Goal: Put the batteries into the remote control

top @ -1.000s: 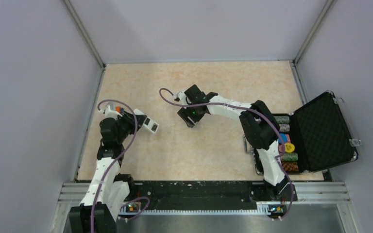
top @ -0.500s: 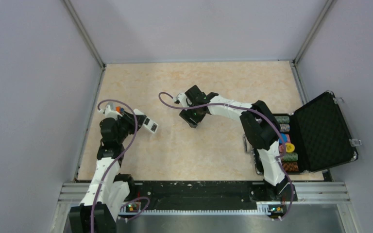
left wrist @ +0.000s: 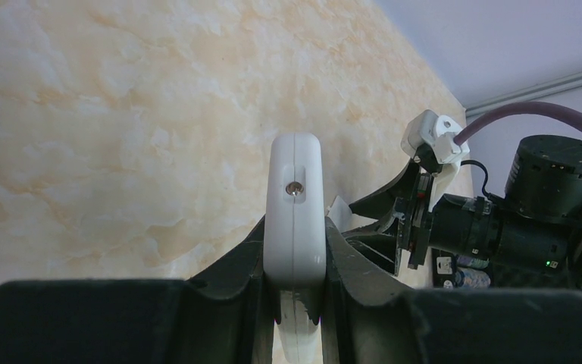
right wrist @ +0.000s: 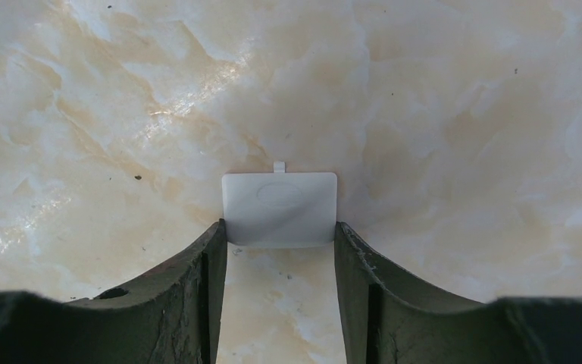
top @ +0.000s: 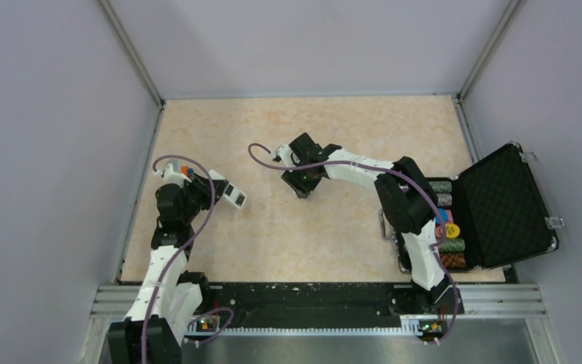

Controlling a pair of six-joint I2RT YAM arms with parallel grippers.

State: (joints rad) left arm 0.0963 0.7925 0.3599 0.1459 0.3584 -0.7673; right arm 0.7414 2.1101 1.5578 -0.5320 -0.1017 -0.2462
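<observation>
L pincer (left wrist: 294, 236) shut tight on remote (left wrist: 295, 189). R pincer (right wrist: 279, 236) half open, tips pinch thin flat lid (right wrist: 279, 206) on surface (right wrist: 462, 114). Lid may slip out, cos grip's only at its end.

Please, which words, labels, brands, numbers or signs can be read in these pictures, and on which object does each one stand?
No text can be read anywhere.
Remote: plain white end with one small round dot, no letters; its face in the top view is too small to read.
Cover: only a blank raised oval.
Chips: stripes only, too small to show any print.
</observation>
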